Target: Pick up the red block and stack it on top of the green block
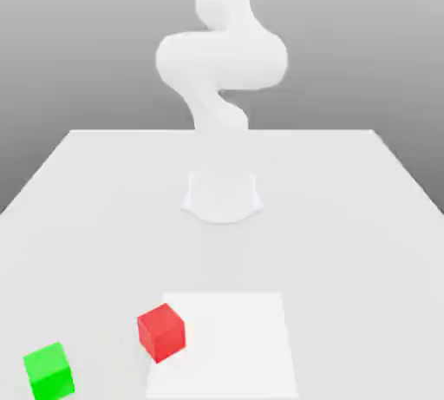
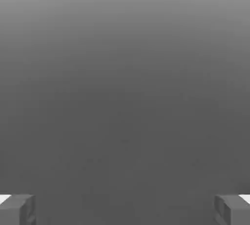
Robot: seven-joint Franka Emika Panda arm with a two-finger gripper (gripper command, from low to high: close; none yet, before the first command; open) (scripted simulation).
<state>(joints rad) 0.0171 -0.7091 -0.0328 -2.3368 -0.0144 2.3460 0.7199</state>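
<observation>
Away from tool (image 2: 125,211), red block (image 1: 161,332)

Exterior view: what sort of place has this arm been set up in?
Likely a simulated test scene: a plain white table, a pale robot arm mounted on it, and red and green cubes.
</observation>
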